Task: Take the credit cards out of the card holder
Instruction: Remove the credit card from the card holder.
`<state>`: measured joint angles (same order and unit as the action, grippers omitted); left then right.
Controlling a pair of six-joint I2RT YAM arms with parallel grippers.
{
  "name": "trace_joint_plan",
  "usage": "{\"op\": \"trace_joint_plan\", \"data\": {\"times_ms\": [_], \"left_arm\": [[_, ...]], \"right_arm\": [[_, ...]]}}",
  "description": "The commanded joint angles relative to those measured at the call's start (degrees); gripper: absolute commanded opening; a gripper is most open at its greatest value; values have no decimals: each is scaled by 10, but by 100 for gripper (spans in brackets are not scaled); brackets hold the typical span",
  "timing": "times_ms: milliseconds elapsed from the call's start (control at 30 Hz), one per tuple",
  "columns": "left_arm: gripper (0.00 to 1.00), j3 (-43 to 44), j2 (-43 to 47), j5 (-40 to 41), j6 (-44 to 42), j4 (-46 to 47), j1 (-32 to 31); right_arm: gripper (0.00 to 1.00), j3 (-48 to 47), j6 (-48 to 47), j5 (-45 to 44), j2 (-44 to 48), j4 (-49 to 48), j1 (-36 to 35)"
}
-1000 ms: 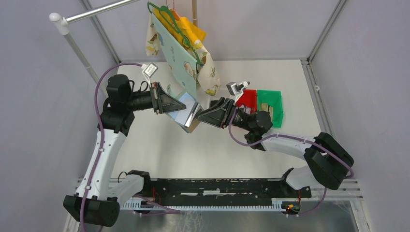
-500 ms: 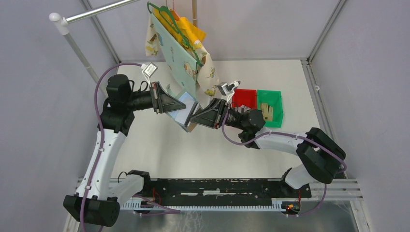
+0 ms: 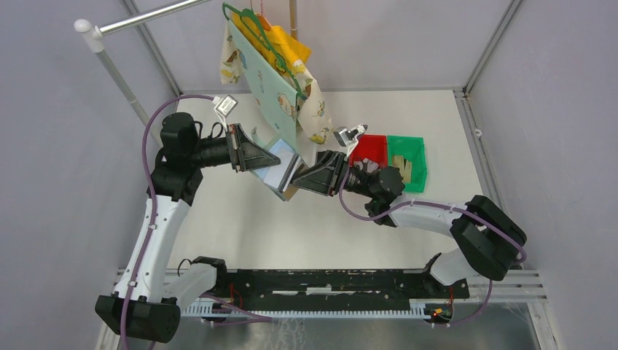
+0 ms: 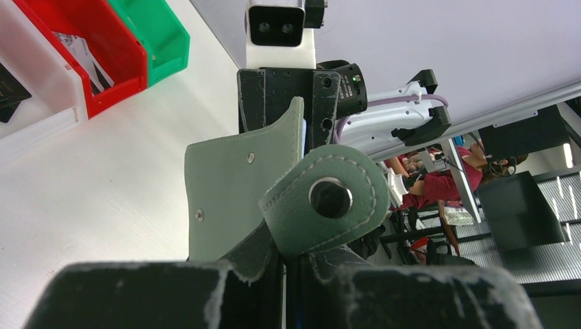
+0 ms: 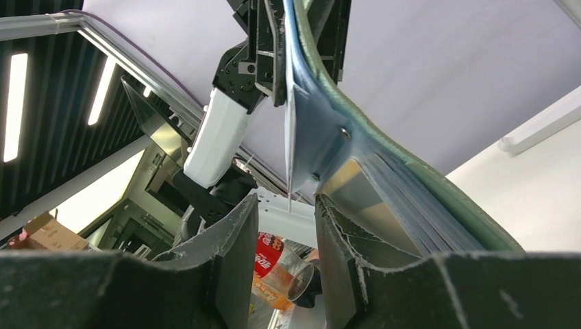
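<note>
My left gripper is shut on the card holder and holds it open above the table. In the left wrist view the grey-green holder and its snap tab stand up from my shut left gripper. My right gripper is open at the holder's right edge. In the right wrist view a thin pale credit card hangs edge-on, its lower tip just reaching the gap of my right gripper. Shiny blue-silver pockets fan out to the right, with a tan-gold face among them.
Red bin and green bin sit just behind my right arm; a white bin shows in the left wrist view. Clothes on a green hanger hang over the holder. A rack pole stands far left.
My right gripper has shifted only slightly at the holder's right edge. My left gripper and the holder have stayed still.
</note>
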<state>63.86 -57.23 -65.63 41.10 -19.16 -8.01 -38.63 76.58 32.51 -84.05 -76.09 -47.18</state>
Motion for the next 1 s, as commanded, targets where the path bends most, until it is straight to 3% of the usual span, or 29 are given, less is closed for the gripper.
{"op": "trace_joint_plan", "data": {"times_ms": [0, 167, 367, 567, 667, 767, 967], "left_arm": [[2, 23, 15, -15, 18, 30, 0], [2, 22, 18, -14, 18, 30, 0], [2, 19, 18, -12, 20, 30, 0], [2, 20, 19, -12, 23, 31, 0], [12, 21, 16, -12, 26, 30, 0], [14, 25, 15, -13, 26, 30, 0], [14, 31, 15, -19, 27, 32, 0]], "right_arm": [[42, -14, -11, 11, 12, -7, 2], [41, -43, -11, 14, 2, 0, 0], [31, -65, 10, 10, -21, -25, -7], [16, -51, 21, 7, -26, -51, -7], [7, -38, 22, 5, -20, -58, -7], [0, -29, 23, 2, -16, -61, -6], [0, -2, 25, -9, -4, -64, 0]]}}
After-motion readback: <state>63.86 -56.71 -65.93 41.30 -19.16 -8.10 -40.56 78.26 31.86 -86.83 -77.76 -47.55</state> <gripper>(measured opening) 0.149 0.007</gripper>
